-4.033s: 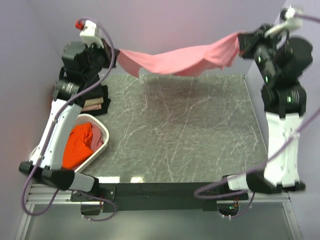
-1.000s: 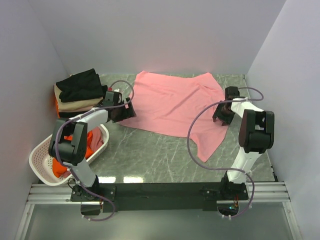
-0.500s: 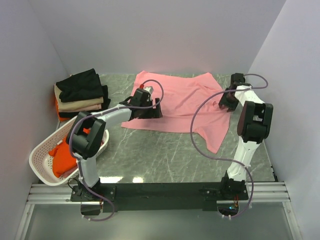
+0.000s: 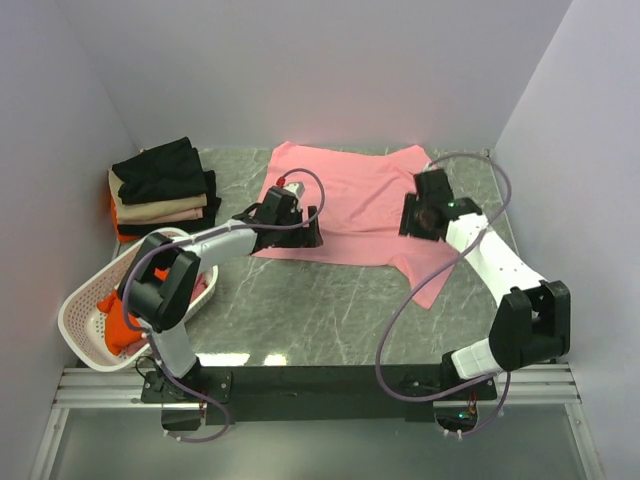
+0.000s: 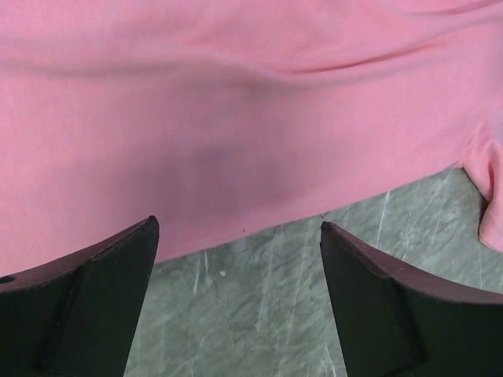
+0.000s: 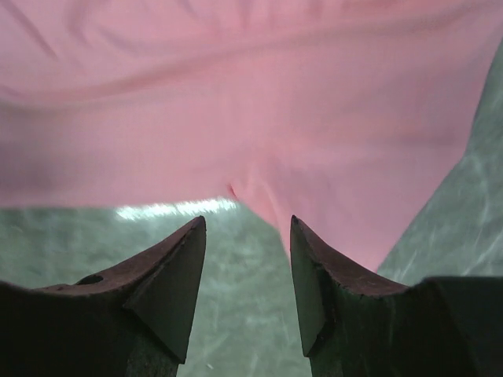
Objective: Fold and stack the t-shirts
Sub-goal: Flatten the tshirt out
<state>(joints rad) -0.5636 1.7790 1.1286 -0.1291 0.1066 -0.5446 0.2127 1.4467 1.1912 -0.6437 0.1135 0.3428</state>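
The pink shirt (image 4: 345, 190) lies flat, its near hem running sideways right under the left gripper (image 4: 305, 232) and right gripper (image 4: 410, 222), both gaping, empty.

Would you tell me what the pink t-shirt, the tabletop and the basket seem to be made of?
The pink t-shirt looks like soft matte cloth: it wrinkles and lies limp. The tabletop looks like polished grey stone or laminate: pale veins, glare. The basket appears white plastic, with perforated walls.
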